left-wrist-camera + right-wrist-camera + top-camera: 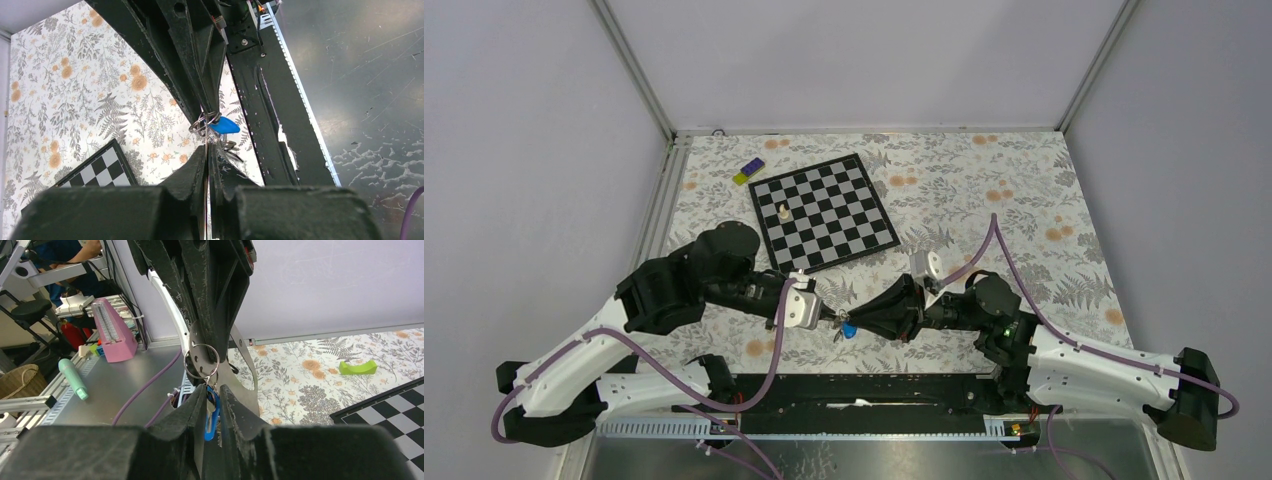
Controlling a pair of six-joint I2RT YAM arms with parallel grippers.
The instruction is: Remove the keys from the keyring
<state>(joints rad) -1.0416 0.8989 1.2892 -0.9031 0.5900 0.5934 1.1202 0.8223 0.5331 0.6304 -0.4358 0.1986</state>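
The left gripper point(207, 149) is pinched flat, its two dark fingers pressed together on a thin edge of metal that runs straight up from between them. From the right wrist view this metal is a tool: a broad, flat, silvery piece with holes in it and a dull shine, its tip at the ring. The keyring point(202, 122) is a small loop of thin bright wire, seen as two or three overlapping coils, held up in the air between the two grippers and above the table. A blue tag point(225, 126), smooth plastic and rounded at the end, hangs from the ring and points to the side. Small silvery keys dangle just under it in a loose bunch; their shapes are too small to make out.

The right gripper point(214, 392) comes in from the opposite side, tip to tip with the left one. Its jaws stand narrow, with the blue tag and a sliver of key between the pads, and in the left wrist view its fingertips meet on the wire of the ring.

In the top view the bunch sits near the front of the flowered table cover point(984, 190), just past the black rail point(854, 390) where the arms are bolted. Farther back lies a chessboard point(824, 212) set at an angle, with one white chess piece point(783, 211) standing on it, and a small yellow and purple block point(748, 172) lies beyond its far left corner.
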